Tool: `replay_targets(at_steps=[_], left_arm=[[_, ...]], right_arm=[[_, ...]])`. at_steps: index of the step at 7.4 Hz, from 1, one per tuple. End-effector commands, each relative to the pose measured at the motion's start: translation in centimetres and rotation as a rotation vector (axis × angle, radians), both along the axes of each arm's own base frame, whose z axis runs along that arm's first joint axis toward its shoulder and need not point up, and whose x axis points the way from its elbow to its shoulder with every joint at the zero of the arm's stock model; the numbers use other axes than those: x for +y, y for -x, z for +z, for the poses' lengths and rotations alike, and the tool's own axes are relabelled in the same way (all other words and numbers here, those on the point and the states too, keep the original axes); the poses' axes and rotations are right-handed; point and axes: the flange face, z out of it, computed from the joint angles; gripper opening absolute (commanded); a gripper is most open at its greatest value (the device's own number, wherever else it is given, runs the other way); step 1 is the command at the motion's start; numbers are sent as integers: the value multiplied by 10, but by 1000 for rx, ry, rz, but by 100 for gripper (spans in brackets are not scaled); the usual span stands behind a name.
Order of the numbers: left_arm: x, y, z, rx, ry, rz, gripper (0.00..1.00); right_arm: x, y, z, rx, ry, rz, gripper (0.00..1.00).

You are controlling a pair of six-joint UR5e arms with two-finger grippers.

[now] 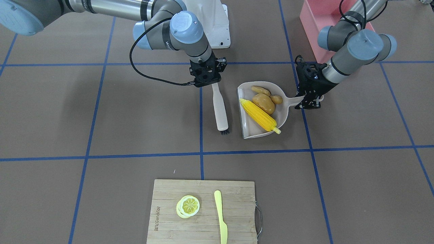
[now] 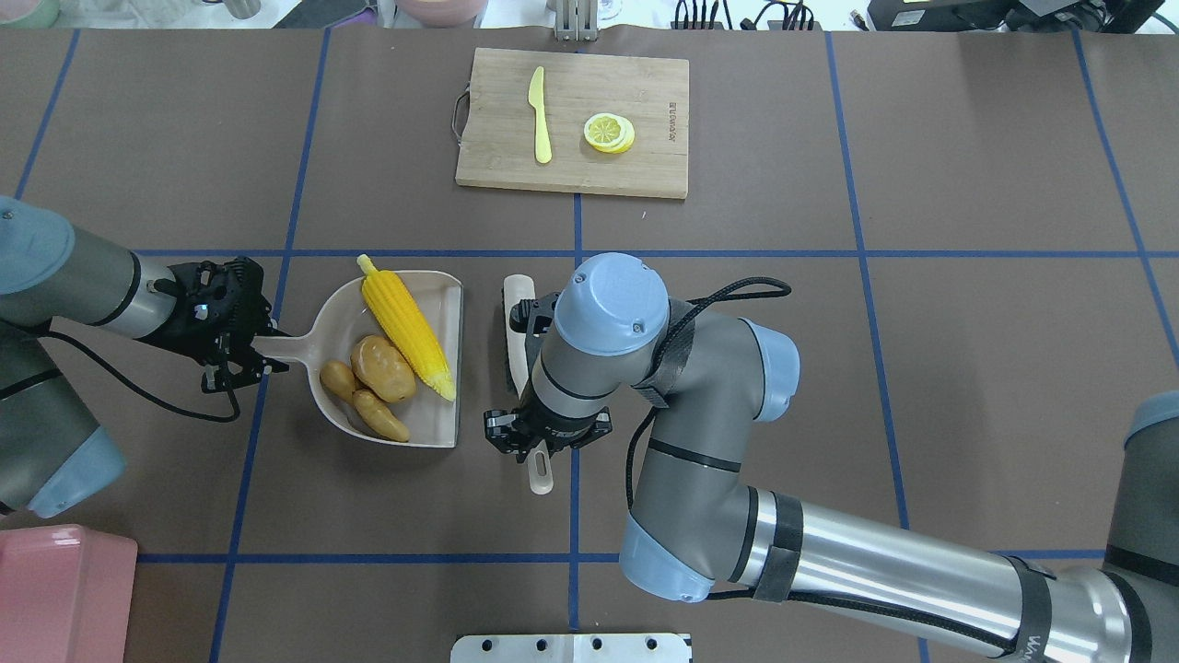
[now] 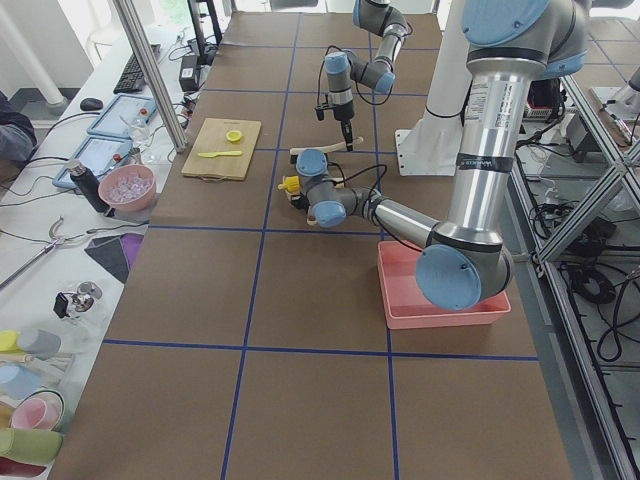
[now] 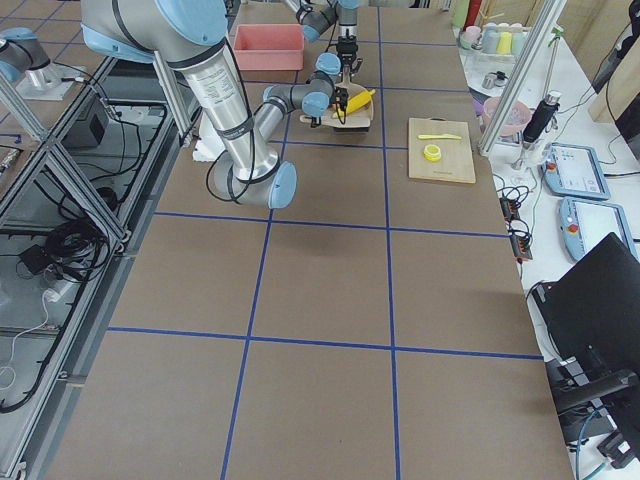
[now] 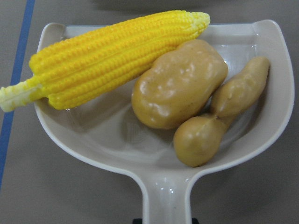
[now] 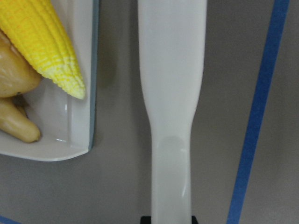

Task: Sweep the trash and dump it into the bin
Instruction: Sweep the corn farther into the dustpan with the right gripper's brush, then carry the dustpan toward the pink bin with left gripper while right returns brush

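The beige dustpan [image 2: 440, 287] lies on the table and holds all the trash: the yellow corn cob [image 2: 405, 324], the brownish potato [image 2: 382, 366] and the tan ginger root [image 2: 367, 407]. My left gripper [image 2: 238, 354] is shut on the dustpan's handle. The left wrist view shows the corn [image 5: 117, 56], potato [image 5: 177, 84] and ginger [image 5: 219, 121] in the pan. My right gripper [image 2: 543, 435] is shut on the handle of a white brush [image 2: 518, 313], which lies just right of the pan's open edge. The pink bin [image 2: 55, 589] stands at the near left corner.
A wooden cutting board [image 2: 645, 101] at the far middle carries lemon slices [image 2: 609, 132] and a yellow plastic knife [image 2: 540, 115]. Blue tape lines cross the brown table. The robot base plate [image 2: 571, 647] is at the near edge.
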Motion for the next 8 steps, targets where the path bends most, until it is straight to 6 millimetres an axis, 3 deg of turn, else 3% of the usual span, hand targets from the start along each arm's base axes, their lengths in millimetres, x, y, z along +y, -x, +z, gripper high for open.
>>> replay_targets(at_steps=[1,4,6,8], left_arm=[[2,2,7,53,16,-30,0],[4,6,-1,85,35,-51,0],[12,18,5,137,85,-92,0],[17,54,14,177,103,-151,0]], right_arm=[[1,-1,10,17,7,-1,0],[4,-5,17,41,16,-4,0],[16,-33,21,62,25,-4,0],[25,-80,39,101,0,-18,0]])
